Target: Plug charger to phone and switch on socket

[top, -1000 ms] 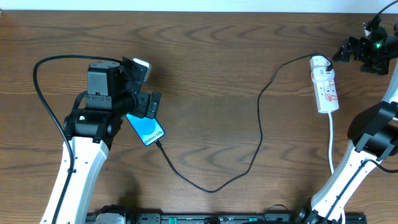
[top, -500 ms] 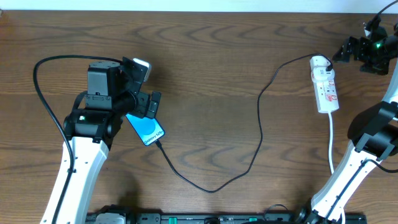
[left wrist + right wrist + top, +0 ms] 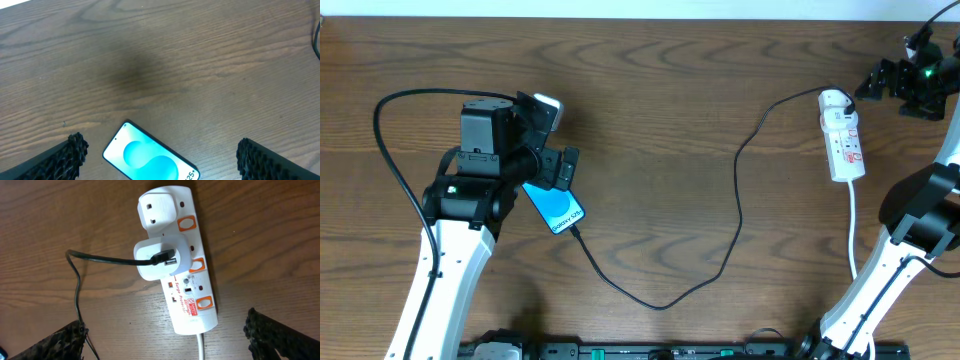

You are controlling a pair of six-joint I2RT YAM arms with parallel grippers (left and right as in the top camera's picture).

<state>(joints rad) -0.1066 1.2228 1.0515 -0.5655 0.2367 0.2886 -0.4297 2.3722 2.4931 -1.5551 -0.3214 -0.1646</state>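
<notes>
The charger (image 3: 105, 259) looks already seated in the phone (image 3: 150, 162): from overhead its tip meets the phone's near end, though the port itself cannot be made out. The phone lies flat on the tabletop (image 3: 200, 50) between the left fingers (image 3: 70, 155), which are spread wide and grasp nothing. So the step in hand is likely the switch. The right fingers (image 3: 280, 335) are likewise spread and empty. The socket (image 3: 192, 305) sits between them and ahead of their tips, not touched. The charger's other end goes into a white adapter (image 3: 150, 262) in the middle outlet, so the middle switch (image 3: 198, 265), just beside that adapter, is the one to press. To do it well, I would bring the fingers together or lead with one tip, then come straight down on the orange rocker so the socket does not skate across the tabletop. The approach should stay on the switch side, away from the charger, since a snag there could tug the adapter or drag the phone. Counted: one phone, one charger, one socket with three orange switches, one adapter and one further white plug (image 3: 160, 207) in the outlet beyond it, farther from the fingers.
</notes>
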